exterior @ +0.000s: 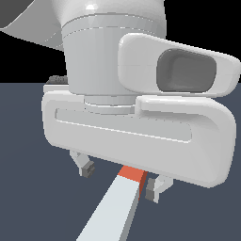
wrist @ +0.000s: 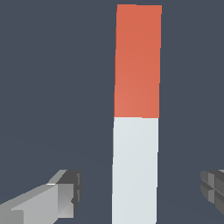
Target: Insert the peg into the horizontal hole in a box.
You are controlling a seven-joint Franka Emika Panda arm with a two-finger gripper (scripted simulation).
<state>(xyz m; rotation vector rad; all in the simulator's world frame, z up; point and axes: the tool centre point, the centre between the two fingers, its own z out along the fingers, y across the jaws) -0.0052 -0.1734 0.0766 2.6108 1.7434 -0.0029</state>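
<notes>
The hand [exterior: 120, 180] hangs over the peg [wrist: 134, 131] (orange end under the wrist), released, fingers [wrist: 48, 199] apart on either side, touching nothing.

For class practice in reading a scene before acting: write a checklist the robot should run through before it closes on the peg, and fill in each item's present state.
1. Gripper open: ok, fingers spread wide.
2. Peg lies between the fingers: ok, a gap on each side.
3. Fingers clear of the peg: ok, no contact in the wrist view.
4. Grip falls on the pale section, not the orange-red end: ok.
5. Fingers low enough to grip: cannot tell.
6. Box and hole located: cannot tell, neither shows in either view.
</notes>
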